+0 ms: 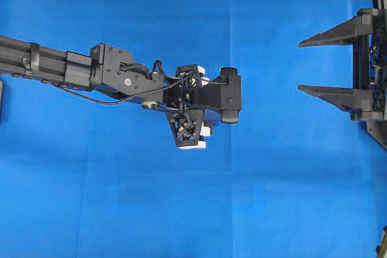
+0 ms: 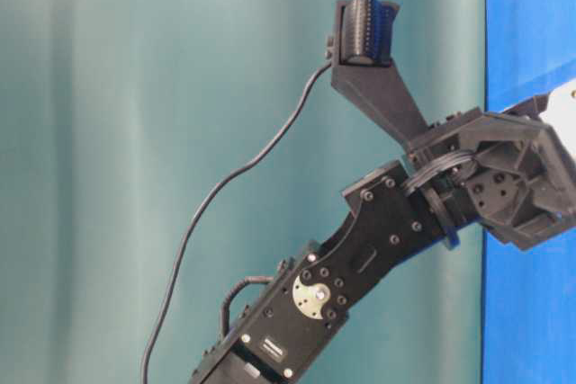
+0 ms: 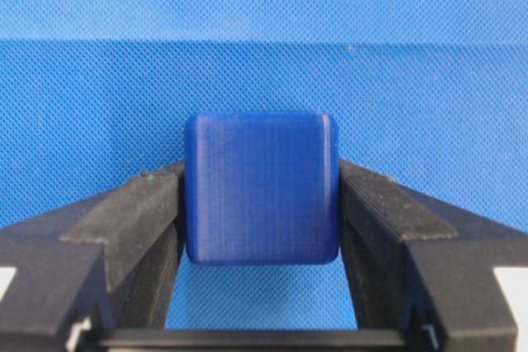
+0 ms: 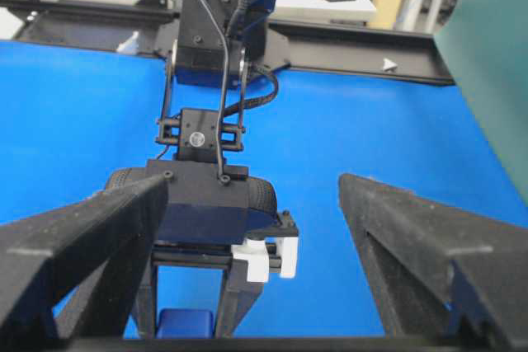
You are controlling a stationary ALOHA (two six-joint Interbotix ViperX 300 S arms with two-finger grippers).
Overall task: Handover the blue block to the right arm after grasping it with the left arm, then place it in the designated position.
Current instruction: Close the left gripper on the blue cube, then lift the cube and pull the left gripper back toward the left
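Blue cloth (image 1: 181,209) covers the whole table. Overhead: left arm (image 1: 121,77) reaches toward centre, block hidden under its wrist; right gripper (image 1: 311,66) waits at the right edge, jaws spread wide, empty. Table-level: only left arm links against a teal curtain (image 2: 135,87), nothing useful. Left wrist: left gripper (image 3: 262,195) clamped on the blue block (image 3: 261,190), fingers touching both side faces, seemingly still low over the cloth. Right wrist: block's face plainly visible between left gripper's fingers. Grasp done; lift, handover, placement remain.
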